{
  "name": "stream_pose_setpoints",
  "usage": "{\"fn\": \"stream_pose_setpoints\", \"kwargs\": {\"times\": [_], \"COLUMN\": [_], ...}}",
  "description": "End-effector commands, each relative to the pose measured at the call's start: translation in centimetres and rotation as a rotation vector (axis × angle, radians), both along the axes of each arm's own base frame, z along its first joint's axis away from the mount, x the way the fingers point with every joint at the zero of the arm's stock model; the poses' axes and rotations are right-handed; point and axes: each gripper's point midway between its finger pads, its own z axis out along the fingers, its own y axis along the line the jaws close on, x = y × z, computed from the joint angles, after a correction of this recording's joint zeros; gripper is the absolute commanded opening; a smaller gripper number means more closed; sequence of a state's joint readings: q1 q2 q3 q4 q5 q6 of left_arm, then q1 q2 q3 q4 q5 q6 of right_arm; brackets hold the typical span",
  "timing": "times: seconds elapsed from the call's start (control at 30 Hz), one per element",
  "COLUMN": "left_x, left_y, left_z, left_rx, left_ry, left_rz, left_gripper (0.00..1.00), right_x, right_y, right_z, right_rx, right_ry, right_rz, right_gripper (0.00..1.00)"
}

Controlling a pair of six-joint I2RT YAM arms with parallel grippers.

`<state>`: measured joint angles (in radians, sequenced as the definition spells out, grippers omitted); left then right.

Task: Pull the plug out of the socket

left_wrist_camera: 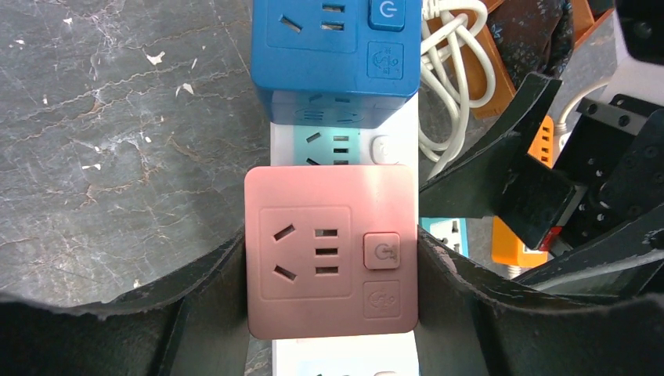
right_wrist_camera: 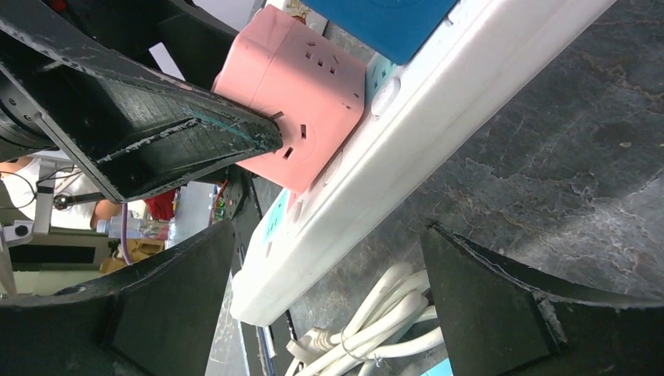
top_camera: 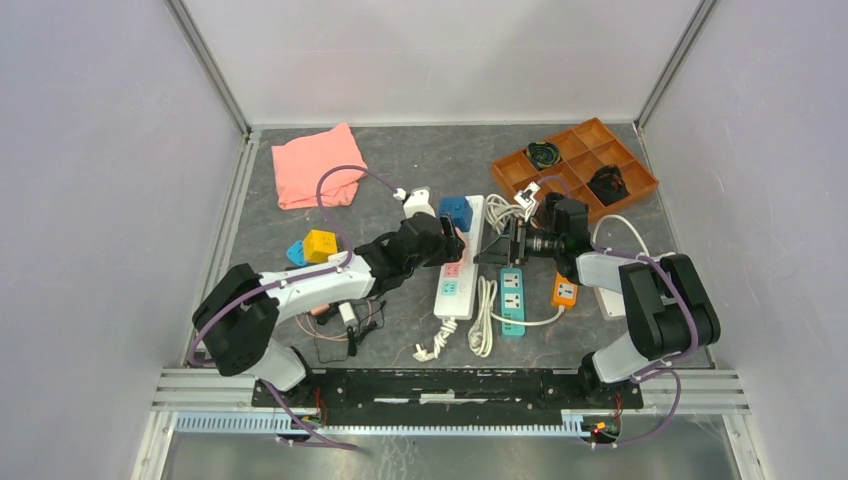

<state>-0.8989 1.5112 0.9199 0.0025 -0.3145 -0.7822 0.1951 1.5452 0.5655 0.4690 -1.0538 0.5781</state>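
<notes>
Lying near the middle of the table [top_camera: 400, 170], the long white socket [top_camera: 455, 288] runs from front to back, with a blue plug [left_wrist_camera: 337, 47] and a pink plug [left_wrist_camera: 329, 251] stuck in it. The left gripper [top_camera: 447, 245] squeezes the pink plug on both sides. The right gripper [top_camera: 510, 245] sits wide open beside the socket.

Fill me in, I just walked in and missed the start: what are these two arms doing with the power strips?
The left gripper has closed its fingers on two opposite sides of the pink cube plug, which sits plugged into the white power strip next to a blue cube. The plug has not yet been pulled off. The right gripper is wide open over the strip beside it, holding nothing.
</notes>
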Motion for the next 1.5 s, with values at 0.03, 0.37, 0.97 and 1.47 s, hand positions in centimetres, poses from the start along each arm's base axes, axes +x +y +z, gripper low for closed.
{"fn": "stream_pose_setpoints", "kwargs": {"times": [0.03, 0.37, 0.97, 1.47], "left_x": [2.0, 2.3, 3.7, 4.4], "left_y": [-1.4, -1.6, -2.6, -3.6], "left_z": [8.0, 8.3, 9.1, 9.2], "left_rx": [-0.262, -0.331, -0.435, -0.451], "left_ry": [-0.155, -0.163, -0.173, -0.210], "left_rz": [0.077, 0.103, 0.180, 0.211], "left_gripper": [0.02, 0.02, 0.02, 0.02], "right_x": [0.4, 0.2, -0.6, -0.3], "right_y": [0.7, 0.9, 2.0, 2.1], "right_z": [0.8, 0.8, -0.7, -1.5], "right_rx": [0.014, 0.016, -0.019, -0.030], "right_ry": [-0.029, -0.019, 0.013, 0.051], "right_rz": [0.027, 0.033, 0.069, 0.086], "right_gripper": [0.96, 0.95, 0.93, 0.69]}}
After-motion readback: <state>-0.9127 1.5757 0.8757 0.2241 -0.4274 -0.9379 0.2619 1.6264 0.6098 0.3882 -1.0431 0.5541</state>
